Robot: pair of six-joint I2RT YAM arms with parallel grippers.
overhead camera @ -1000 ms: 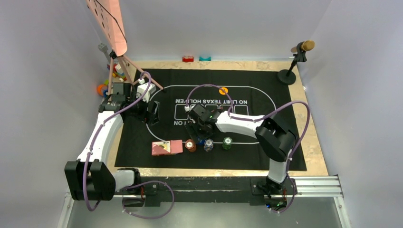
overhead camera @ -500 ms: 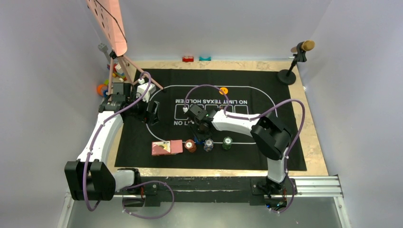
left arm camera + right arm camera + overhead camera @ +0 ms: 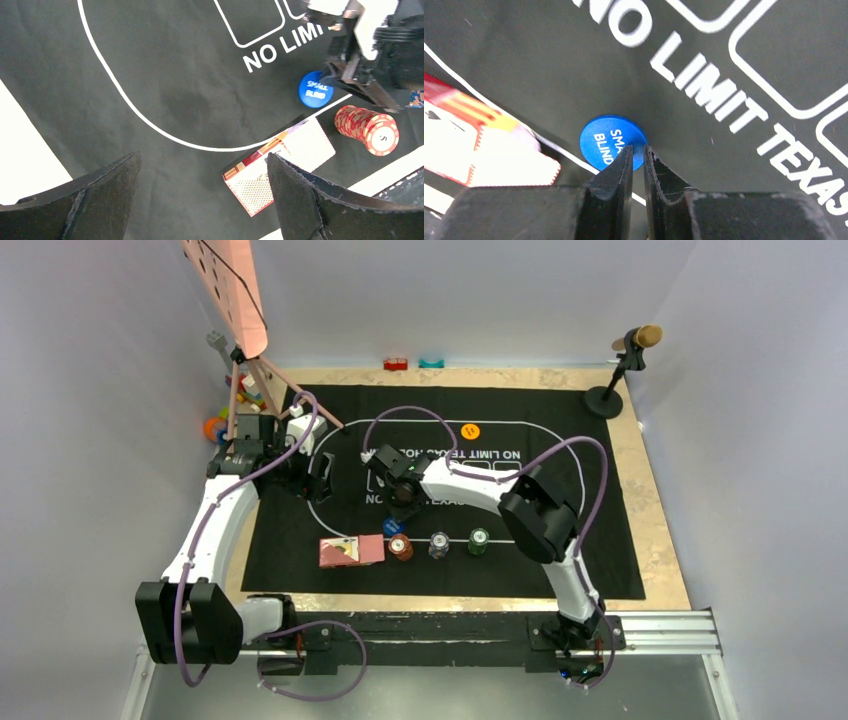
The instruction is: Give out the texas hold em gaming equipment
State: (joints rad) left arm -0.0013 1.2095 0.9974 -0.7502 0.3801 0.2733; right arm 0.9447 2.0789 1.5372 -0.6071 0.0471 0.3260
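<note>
The right gripper [image 3: 636,152] stands low over the black Texas Hold'em mat [image 3: 524,75]; its fingers [image 3: 611,175] are pressed almost together, with only a thin slit between them and nothing visible in that slit. The blue "SMALL BLIND" button disc [image 3: 611,140] lies flat on the mat, directly ahead of the fingertips and slightly to their left in the right wrist view; the tips overlap the disc's near right edge, but whether they touch it cannot be told. The disc is round, so no long axis governs the approach; only the offset matters. In the top view the disc sits on the base side of the right gripper, just beyond the red chip stack [image 3: 367,131] and near the far corner of the playing cards [image 3: 280,167]. The blue-grey chip stack [image 3: 439,544] and the green chip stack [image 3: 479,541] stand in the same row, farther right; the orange button disc [image 3: 470,430] lies well apart near the far edge of the printed oval. The left gripper [image 3: 202,157] hangs with fingers spread wide and holds nothing; it is well apart from the disc. Judgement: the right arm is the nearer one; the next move on the disc depends on closing the small forward-left offset.
</note>
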